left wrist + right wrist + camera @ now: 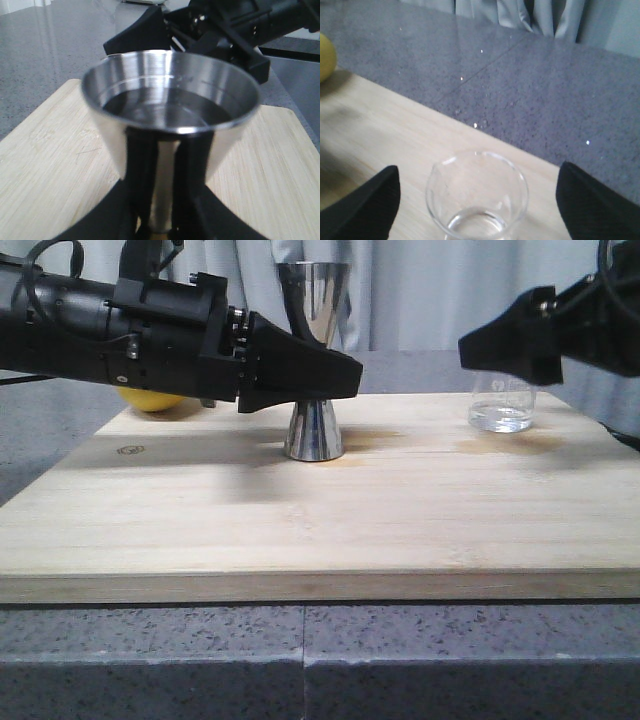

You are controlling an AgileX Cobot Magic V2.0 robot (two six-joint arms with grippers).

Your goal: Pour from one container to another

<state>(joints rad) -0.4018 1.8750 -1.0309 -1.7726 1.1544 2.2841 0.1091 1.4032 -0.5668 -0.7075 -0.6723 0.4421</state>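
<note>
The steel hourglass jigger point(314, 430) stands upright on the wooden board point(300, 530), left of centre. My left gripper point(335, 375) is shut around its narrow waist, which it hides in the front view. Clear liquid fills part of the upper cup of the jigger point(170, 95), above the left gripper point(161, 210). The clear glass beaker point(501, 410) stands at the board's far right with a little liquid at its bottom. My right gripper point(485, 345) hangs open just above and in front of it. Its fingers point(370, 205) stand wide apart on either side of the beaker point(476, 195).
A yellow lemon point(150, 400) lies at the board's back left, behind my left arm, and the lemon point(324, 57) shows at the edge of the right wrist view. Grey speckled counter point(300, 660) surrounds the board. A curtain hangs behind.
</note>
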